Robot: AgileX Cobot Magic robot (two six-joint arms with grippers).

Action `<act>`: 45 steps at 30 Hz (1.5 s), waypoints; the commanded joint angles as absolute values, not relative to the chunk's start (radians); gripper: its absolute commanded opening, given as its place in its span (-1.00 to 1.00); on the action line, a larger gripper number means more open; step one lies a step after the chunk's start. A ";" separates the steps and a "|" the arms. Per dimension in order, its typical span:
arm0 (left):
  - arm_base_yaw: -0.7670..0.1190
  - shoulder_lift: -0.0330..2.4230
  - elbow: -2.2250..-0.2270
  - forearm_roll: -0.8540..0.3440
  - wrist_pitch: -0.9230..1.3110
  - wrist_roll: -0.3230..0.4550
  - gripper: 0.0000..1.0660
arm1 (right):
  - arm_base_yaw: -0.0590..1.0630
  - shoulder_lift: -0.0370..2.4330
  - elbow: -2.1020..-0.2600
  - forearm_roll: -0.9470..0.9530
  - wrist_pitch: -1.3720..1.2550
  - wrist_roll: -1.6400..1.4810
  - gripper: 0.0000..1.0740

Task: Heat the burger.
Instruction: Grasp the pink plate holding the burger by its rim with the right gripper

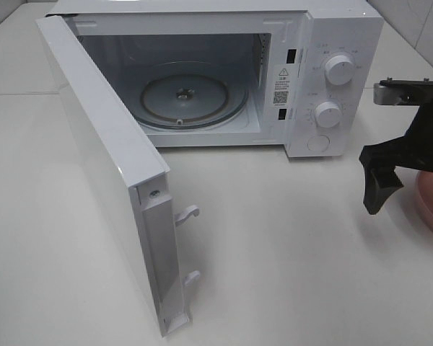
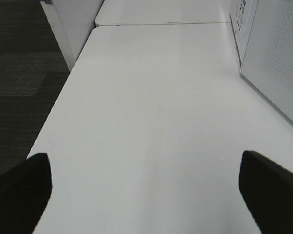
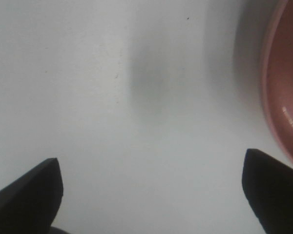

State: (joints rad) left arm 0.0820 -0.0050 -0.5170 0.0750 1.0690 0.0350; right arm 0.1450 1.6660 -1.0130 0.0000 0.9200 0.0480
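White bench (image 1: 289,238) fills every view, with a microwave (image 1: 332,43) at the back, its door (image 1: 108,180) swung wide and the glass turntable (image 1: 191,101) bare. The burger appears in no picture; it may sit on the hidden part of the pink plate (image 1: 427,209) at the right edge, but that cannot be told. The right fingers (image 3: 24,195) are spread wide with nothing between them, hanging over bare bench just beside the plate rim. The left fingers (image 2: 19,190) are spread too and empty. The main risk, as I judge it, is a blind grasp: with the burger out of sight and the fingers offset from the plate, closing could catch the rim and tip or drag the plate. A hard squeeze could also crush a soft bun. On the way in, the arm could knock the dials (image 1: 339,70) or the door edge. Only the high view shows the open cavity and the right arm over the plate; it does not show the left arm. Only the right wrist view shows the plate's glossy inside close up, empty in the slice seen. Only the left wrist view shows the bench edge, the dark floor (image 2: 19,73) beyond it, and a white panel alongside.
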 commanded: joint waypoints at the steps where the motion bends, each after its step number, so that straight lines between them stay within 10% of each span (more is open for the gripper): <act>1: 0.076 -0.011 -0.515 0.075 1.063 0.031 0.83 | 0.137 1.724 -1.042 -0.111 0.920 -0.022 0.80; 45: 0.076 -0.011 -0.515 0.075 1.063 0.031 0.83 | -0.006 1.999 -1.042 -0.033 0.674 -0.198 0.79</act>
